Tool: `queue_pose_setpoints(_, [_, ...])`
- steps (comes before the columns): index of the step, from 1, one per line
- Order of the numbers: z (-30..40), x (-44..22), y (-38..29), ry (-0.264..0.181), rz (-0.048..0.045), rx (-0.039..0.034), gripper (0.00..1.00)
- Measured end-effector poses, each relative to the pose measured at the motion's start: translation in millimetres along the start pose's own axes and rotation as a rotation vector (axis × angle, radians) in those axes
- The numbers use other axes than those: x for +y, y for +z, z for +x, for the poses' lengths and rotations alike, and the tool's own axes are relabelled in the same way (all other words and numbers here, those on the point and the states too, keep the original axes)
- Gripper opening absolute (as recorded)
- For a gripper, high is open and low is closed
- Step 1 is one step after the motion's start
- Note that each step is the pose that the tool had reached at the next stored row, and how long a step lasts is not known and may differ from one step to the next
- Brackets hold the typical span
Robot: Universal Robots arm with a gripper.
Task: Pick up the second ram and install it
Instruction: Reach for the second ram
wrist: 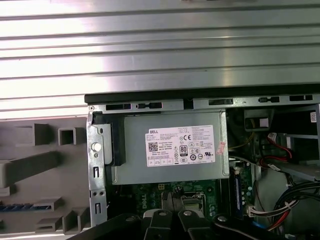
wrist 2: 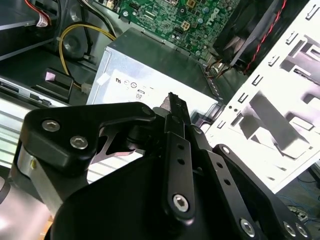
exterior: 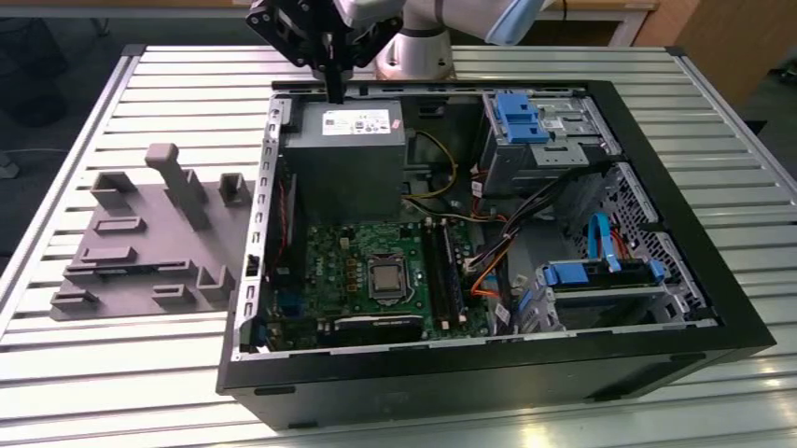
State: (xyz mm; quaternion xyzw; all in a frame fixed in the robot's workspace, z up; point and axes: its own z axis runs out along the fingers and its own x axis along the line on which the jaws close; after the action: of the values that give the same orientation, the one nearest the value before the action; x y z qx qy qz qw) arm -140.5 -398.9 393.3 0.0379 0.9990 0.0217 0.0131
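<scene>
Grey moulded fixture (exterior: 137,243) sits on the slatted table (exterior: 149,373), well apart from the gripper (exterior: 335,96), toward the exterior view's left. In the first wrist view a dark blue strip stands on edge in one of the fixture's slots. I read that as the second ram (wrist: 22,206), not yet picked up.

Gripper hangs over the rim of the open PC case (exterior: 734,336), just above the power supply (exterior: 342,159). Jaws look pressed together, with nothing between them.

Past the power supply from the gripper is the green motherboard (exterior: 355,271) with its long black RAM slots (exterior: 446,271). Bright blue drive brackets (exterior: 517,117) are off toward the exterior view's right.

Handling, my estimate:
- The stick is light, thin and stiff, but fragile — chips and the contact edge won't take knocks or twisting.
- The flat faces are smooth, so it could slip in a weak pinch.
- Best hold looks like across the two flat faces at mid-length near the exposed long edge — clear of the contacts, and kept square.
</scene>
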Motion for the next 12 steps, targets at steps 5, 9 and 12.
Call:
queue_pose_setpoints(5, [2.0, -0.1, 0.0, 0.0, 0.0, 0.0, 0.13])
queue_pose_setpoints(9, [3.2, -0.3, 0.0, 0.0, -0.0001, 0.0, 0.13])
queue_pose_setpoints(12, [4.3, -0.3, 0.0, 0.0, 0.0, 0.0, 0.13])
